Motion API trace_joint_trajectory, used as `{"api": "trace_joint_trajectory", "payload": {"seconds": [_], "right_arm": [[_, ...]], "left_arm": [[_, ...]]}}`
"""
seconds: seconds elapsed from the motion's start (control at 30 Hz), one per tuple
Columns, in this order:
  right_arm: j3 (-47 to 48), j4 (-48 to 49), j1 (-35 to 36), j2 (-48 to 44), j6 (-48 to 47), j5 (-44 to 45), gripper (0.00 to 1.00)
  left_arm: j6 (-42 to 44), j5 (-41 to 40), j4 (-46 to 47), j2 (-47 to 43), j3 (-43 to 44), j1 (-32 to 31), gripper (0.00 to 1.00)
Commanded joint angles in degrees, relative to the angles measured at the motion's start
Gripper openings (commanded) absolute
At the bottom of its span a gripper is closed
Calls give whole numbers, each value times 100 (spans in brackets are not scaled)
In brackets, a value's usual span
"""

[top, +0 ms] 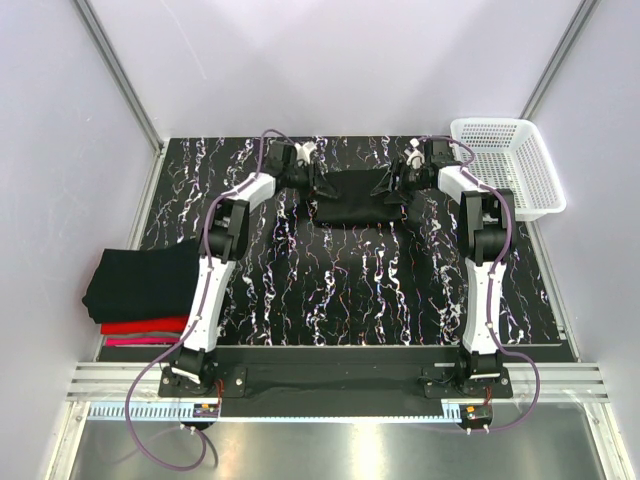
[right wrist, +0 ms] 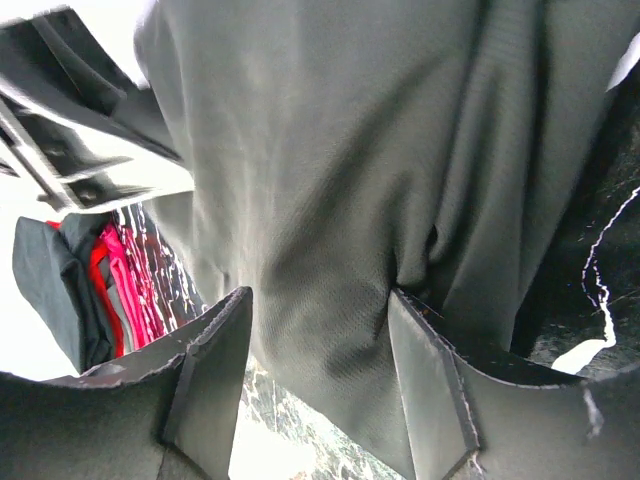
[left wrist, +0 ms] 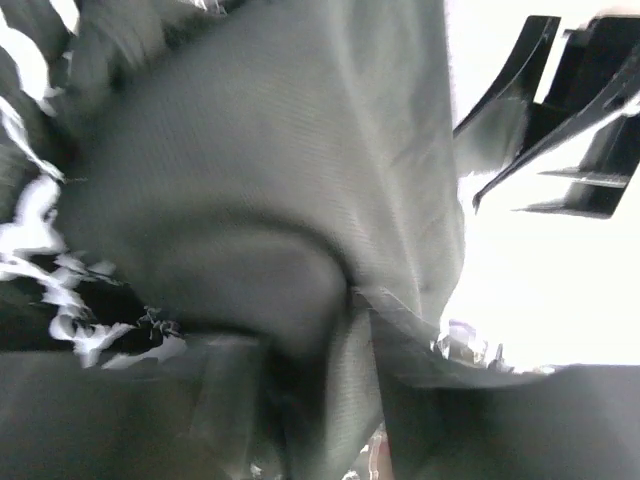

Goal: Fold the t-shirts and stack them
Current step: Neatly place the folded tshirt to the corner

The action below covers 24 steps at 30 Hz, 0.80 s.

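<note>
A folded black t-shirt (top: 350, 198) lies at the far middle of the marbled table. My left gripper (top: 318, 181) is at its left edge. In the left wrist view a bunched fold of the shirt (left wrist: 250, 180) fills the narrow gap of the left gripper (left wrist: 330, 350), which is shut on it. My right gripper (top: 393, 180) is at the shirt's right edge. Its jaws (right wrist: 318, 300) stand open around the cloth (right wrist: 330, 180), which fills the gap between both fingers. A stack of folded t-shirts (top: 140, 288), black over red and pink, sits at the table's left edge.
A white mesh basket (top: 505, 165) stands at the far right corner. Frame posts and pale walls close in the table's back and sides. The stack also shows in the right wrist view, red and pink cloth (right wrist: 115, 275) beside black.
</note>
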Motion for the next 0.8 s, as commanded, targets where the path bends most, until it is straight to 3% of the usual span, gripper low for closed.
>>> {"api": "trace_joint_trajectory", "payload": {"seconds": [0.0,0.1,0.2,0.23,0.3,0.33,0.43,0.53,0.77], "right_arm": [[131,42,102,-155,-77,-10,64],[-28,16,76,-602,-322,7,65],[-186,-107,-46,-1225,-682,234,71],[-282,-203,-82,-1376,-762,314,75],[-388,-318,-204,-1788,-1060,542,95],[-501,-440,-240,-1921,-1149,622,98],[-625,-616,-415,-2238,-1378,648,100],[-844,-766,-573,-2449,-1457,658,100],[-1354,-784,-592,-3090,-1598,491,100]], "left_arm": [[53,366,48,-201,-292,-58,17],[412,393,-364,-674,-669,-32,1],[694,515,-769,-1403,-1345,91,0],[739,551,-1022,-1615,-1521,135,0],[984,586,-1270,-2255,-2084,302,0],[1116,569,-1680,-2468,-2251,355,0],[1783,464,-2402,-3242,-2875,557,0],[2557,210,-3701,-3866,-3420,645,0],[3682,-924,-4856,-4930,-4054,645,0]]}}
